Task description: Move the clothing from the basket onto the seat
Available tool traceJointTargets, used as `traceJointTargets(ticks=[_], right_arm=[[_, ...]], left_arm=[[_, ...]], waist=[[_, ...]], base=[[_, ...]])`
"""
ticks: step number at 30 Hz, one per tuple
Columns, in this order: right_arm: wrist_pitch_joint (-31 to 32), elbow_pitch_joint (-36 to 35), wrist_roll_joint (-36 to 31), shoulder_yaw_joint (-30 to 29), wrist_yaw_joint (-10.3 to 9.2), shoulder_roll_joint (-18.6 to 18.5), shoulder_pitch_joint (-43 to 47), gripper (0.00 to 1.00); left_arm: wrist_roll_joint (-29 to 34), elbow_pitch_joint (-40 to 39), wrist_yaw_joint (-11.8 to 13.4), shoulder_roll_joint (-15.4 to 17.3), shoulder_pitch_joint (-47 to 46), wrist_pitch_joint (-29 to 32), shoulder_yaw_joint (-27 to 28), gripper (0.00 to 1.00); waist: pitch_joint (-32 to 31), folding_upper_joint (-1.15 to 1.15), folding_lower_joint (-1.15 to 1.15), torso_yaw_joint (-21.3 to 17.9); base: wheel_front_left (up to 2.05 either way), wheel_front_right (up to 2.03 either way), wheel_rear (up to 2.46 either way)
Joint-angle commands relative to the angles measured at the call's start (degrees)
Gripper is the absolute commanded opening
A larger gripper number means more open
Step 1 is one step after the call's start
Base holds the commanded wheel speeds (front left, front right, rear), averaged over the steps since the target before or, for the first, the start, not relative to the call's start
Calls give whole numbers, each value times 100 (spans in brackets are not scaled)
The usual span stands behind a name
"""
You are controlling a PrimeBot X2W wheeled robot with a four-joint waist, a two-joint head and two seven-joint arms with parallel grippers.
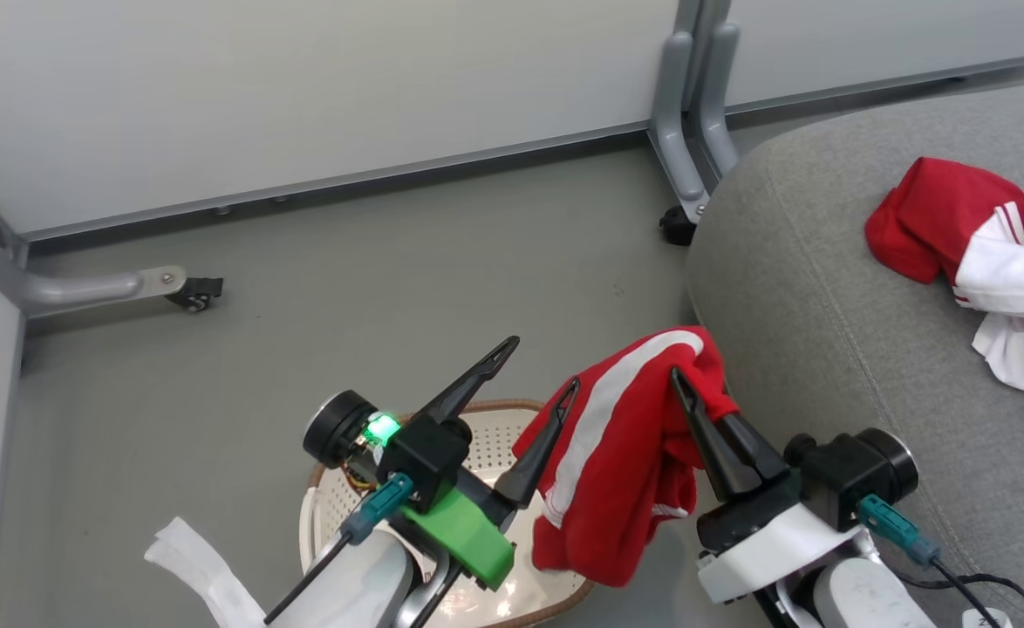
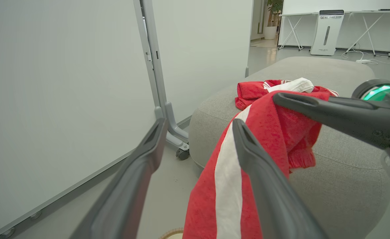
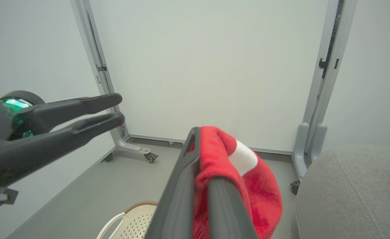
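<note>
Clothing (image 1: 617, 453) is mid-transfer: a red striped piece (image 3: 268, 192) hangs from my right pincer (image 1: 695, 397), clamped tight on it, fingers angled toward eleven o'clock beside the basket (image 1: 494, 436). Another piece (image 1: 957, 227) lies on the seat (image 1: 826, 305) at two o'clock. My left pincer (image 1: 542, 363) gapes wide, holding nothing. Next, I reckon: carry toward three o'clock, over the seat, then release.

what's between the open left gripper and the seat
In the head view, a red garment hangs there, pinched in the shut right gripper, between the left gripper and the seat.
</note>
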Motion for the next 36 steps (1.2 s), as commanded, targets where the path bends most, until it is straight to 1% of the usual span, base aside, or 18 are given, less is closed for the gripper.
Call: traceJointTargets(ticks=[1,7,13,18,24,27,30,34,36], right_arm=[[-11,-125,-60,-50,-5,-35,-54,0],[-11,-730,-181,-381,-5,-59,78,0],[-11,-1194,-277,-713,-5,-32,411,0],[-11,-1346,-277,-911,-5,13,667,0],[-12,-1418,-281,-929,-5,52,786,0],[-11,-1517,-295,-979,-5,73,772,0],[-12,-1648,-320,-1048,-5,91,515,0],[-11,-1809,-321,-1210,-5,81,-73,0],[-11,-1888,-271,-1331,-5,-27,-500,0]], left_arm=[[64,-45,24,74,143,2,67,100],[185,-203,-8,208,457,2,220,100],[186,-261,-42,208,668,2,274,100],[143,-291,-58,156,642,2,210,100],[85,-337,-64,118,511,2,163,100],[18,-357,-65,96,490,2,160,100],[-49,-383,-66,134,405,2,144,100],[39,-413,-65,227,165,2,10,100],[44,-430,-66,276,33,2,-49,100]], waist=[[167,0,0,-239],[329,0,0,-691],[390,0,0,-1217],[415,0,0,-1622],[515,0,0,-2006],[616,0,0,-2116],[805,0,0,-2178],[1218,0,0,-2070],[1457,0,0,-1938]], base=[[0,0,0],[0,0,0],[0,0,0],[0,0,0],[0,0,0],[0,0,0],[0,0,0],[0,0,0],[0,0,0]])
